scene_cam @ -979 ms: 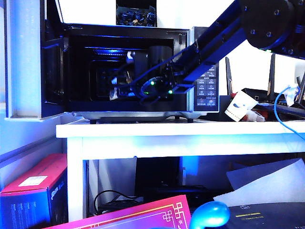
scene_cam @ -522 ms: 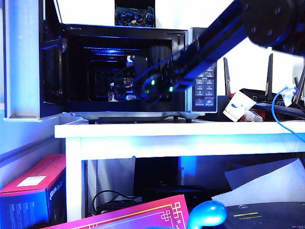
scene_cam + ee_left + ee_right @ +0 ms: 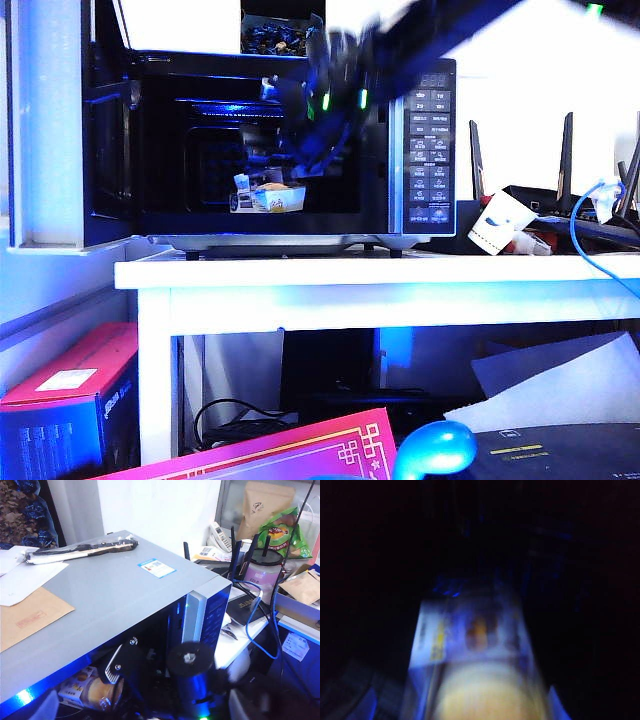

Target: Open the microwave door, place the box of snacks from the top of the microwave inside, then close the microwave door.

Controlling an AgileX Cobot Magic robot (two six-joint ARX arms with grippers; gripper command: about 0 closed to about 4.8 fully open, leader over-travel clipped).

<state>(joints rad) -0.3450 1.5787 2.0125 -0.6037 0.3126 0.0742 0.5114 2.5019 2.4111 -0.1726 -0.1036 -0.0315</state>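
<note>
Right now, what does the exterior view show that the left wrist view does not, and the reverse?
Only the exterior view shows the door swung open at the left, and the right hand, blurred, above the box of snacks.

Only the left wrist view shows the microwave's grey top with papers and a brown envelope. The left hand itself is not seen.

Both show the microwave, its button panel, and the box inside.

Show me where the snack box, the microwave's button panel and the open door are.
snack box (image 3: pixel 268 197), exterior view, its pale front face inside the oven.
button panel (image 3: pixel 430 150), exterior view, the middle rows of buttons.
open door (image 3: pixel 105 150), exterior view, its dark inner side, swung left.
</note>
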